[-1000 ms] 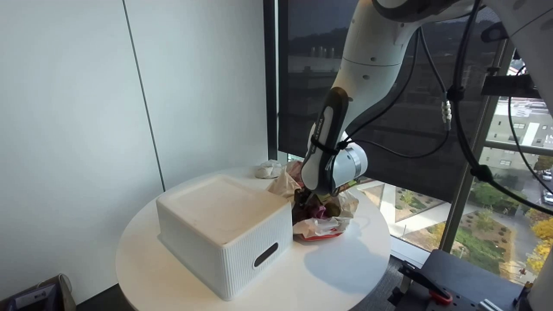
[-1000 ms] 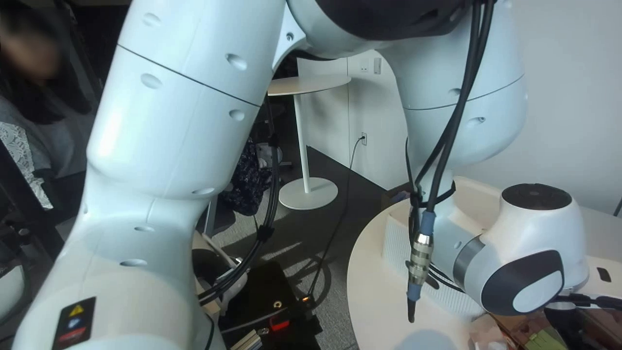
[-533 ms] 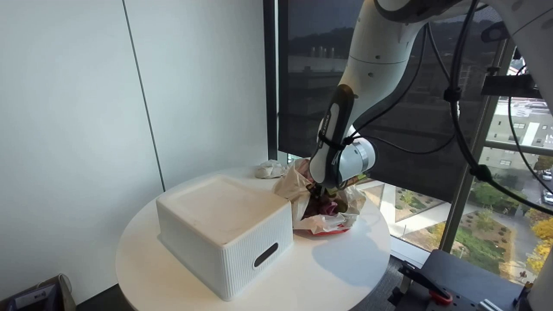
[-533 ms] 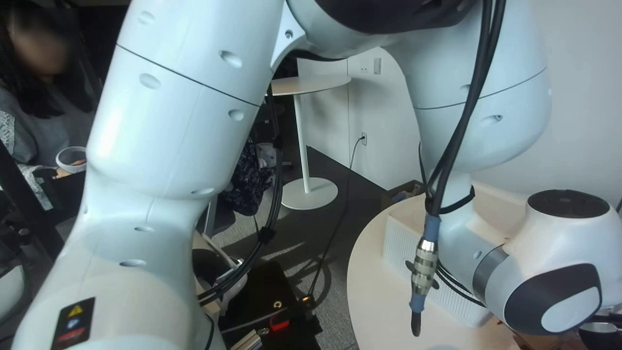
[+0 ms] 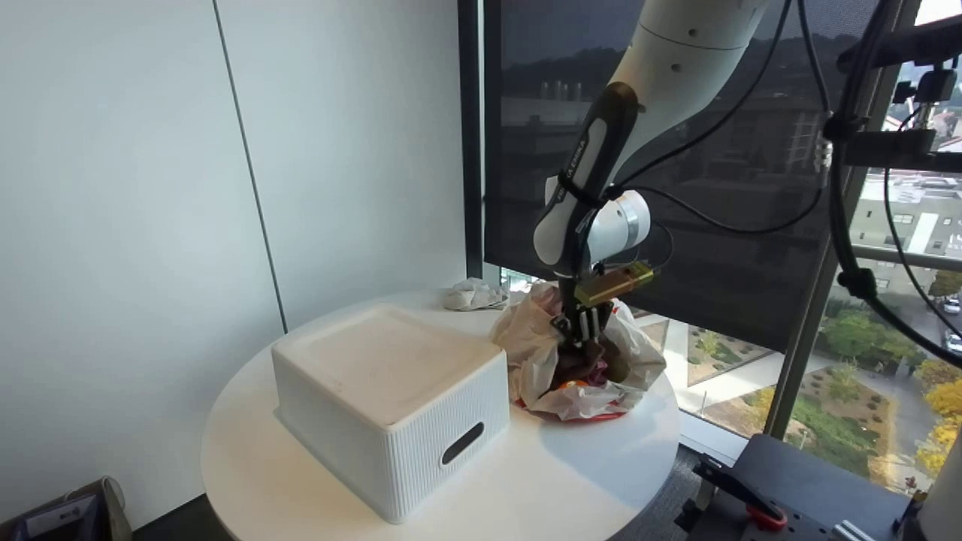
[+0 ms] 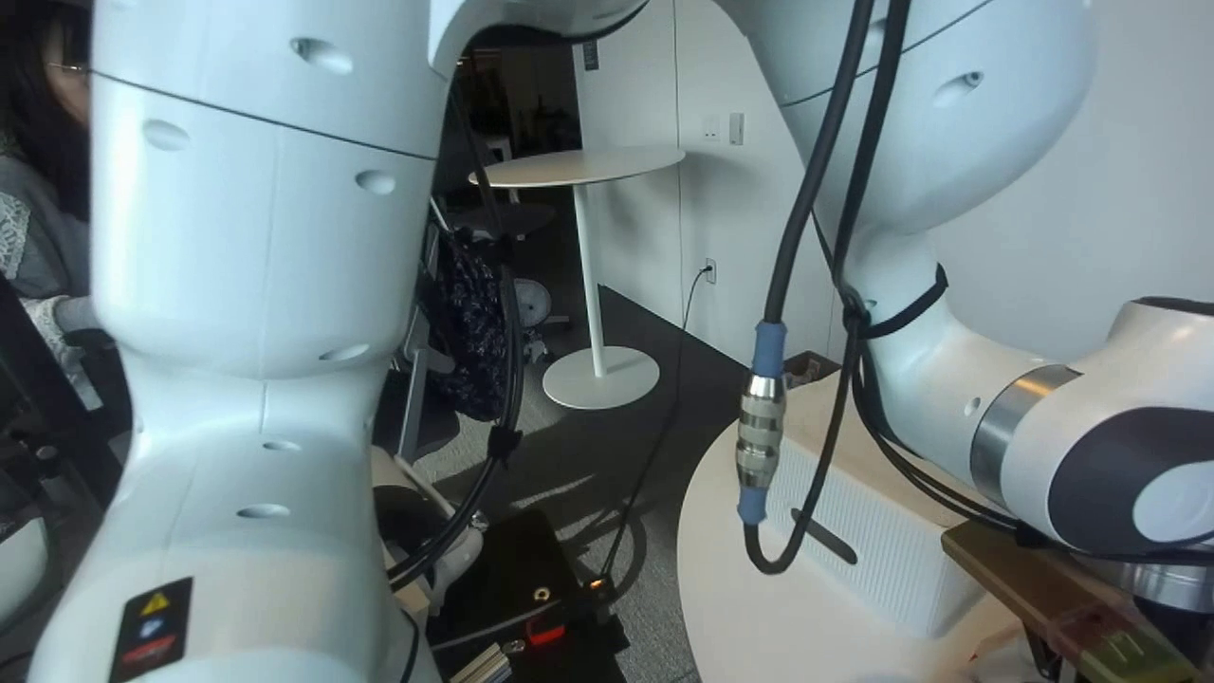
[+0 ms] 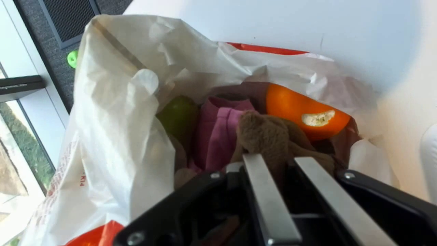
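Wrist view: a white table holds a bag beside a window.

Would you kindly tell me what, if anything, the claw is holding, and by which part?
The claw seems to pinch a brown fuzzy plush item between its fingertips; which part of it is gripped cannot be told.

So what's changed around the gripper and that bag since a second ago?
In an exterior view, the arm's wrist has lifted, showing more of the gripper, and the plastic bag has shifted right. Brown plush now appears pinched between the gripper's fingers; whether it was held earlier is unclear. The white box stayed put on the round table.
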{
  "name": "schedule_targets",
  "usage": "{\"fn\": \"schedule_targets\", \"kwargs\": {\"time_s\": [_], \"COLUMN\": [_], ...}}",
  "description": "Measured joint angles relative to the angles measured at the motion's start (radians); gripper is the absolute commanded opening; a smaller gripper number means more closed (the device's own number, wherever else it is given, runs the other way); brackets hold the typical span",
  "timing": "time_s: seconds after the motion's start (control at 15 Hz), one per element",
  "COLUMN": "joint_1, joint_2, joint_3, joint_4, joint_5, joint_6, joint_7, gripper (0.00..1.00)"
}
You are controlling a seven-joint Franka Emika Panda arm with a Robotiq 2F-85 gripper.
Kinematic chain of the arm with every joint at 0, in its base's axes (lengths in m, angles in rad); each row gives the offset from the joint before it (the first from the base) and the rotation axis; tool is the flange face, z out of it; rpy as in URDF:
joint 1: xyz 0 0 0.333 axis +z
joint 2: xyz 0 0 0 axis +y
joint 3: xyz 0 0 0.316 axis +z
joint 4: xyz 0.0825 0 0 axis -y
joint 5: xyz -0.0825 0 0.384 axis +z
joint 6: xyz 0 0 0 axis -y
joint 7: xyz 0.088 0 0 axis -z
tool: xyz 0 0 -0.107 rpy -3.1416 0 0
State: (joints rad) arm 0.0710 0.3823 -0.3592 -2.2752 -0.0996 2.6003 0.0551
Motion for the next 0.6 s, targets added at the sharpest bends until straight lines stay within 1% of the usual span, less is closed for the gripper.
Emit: {"fn": "schedule_targets", "kwargs": {"time_s": [0.13, 0.2, 0.47, 0.6], "joint_1": [-0.031, -0.042, -0.055, -0.058], "joint_2": [-0.05, -0.077, -0.197, -0.269], "joint_3": [0.064, 0.092, 0.175, 0.213], "joint_4": [0.025, 0.037, 0.066, 0.078], "joint_5": [0.004, 0.004, 0.003, 0.019], "joint_6": [-0.136, -0.177, -0.295, -0.374], "joint_7": [-0.006, -0.008, -0.019, -0.053], "gripper": [0.07, 0.06, 0.05, 0.07]}}
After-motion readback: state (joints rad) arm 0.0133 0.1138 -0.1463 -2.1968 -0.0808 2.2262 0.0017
